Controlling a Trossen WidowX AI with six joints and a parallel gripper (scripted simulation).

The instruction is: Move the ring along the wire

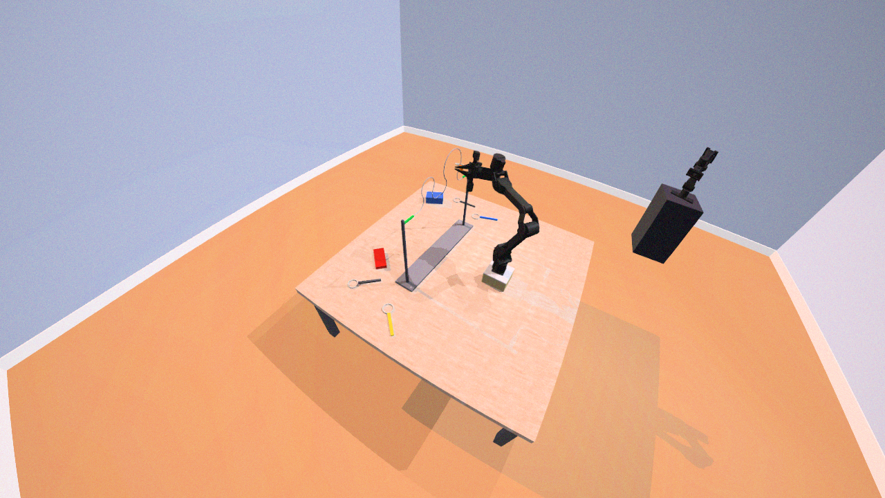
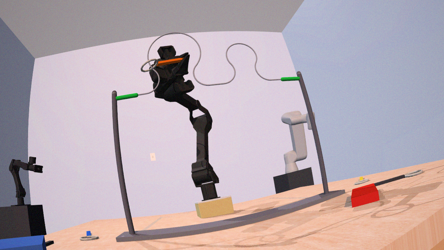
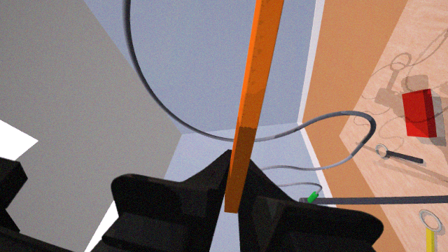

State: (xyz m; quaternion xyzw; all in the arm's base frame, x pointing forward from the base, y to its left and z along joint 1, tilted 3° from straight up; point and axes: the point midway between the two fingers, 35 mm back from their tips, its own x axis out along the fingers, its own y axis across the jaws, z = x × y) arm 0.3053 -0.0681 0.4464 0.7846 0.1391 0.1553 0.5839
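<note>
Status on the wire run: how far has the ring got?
Done: the gripper is shut on the orange handle and the ring is off the start green part. In hand: ring threaded on the first big loop of grey wire. Left: the remaining curves, the far green part, release, retreat.

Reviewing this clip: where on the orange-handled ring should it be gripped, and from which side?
Grip the orange handle near its free end, away from the ring, pads on its two flat sides. It is a long straight bar, so a far-end hold keeps the fingers off the grey wire that passes through the ring. The gripper is shut on it this way, approaching roughly level from the robot's side of the wire.
</note>
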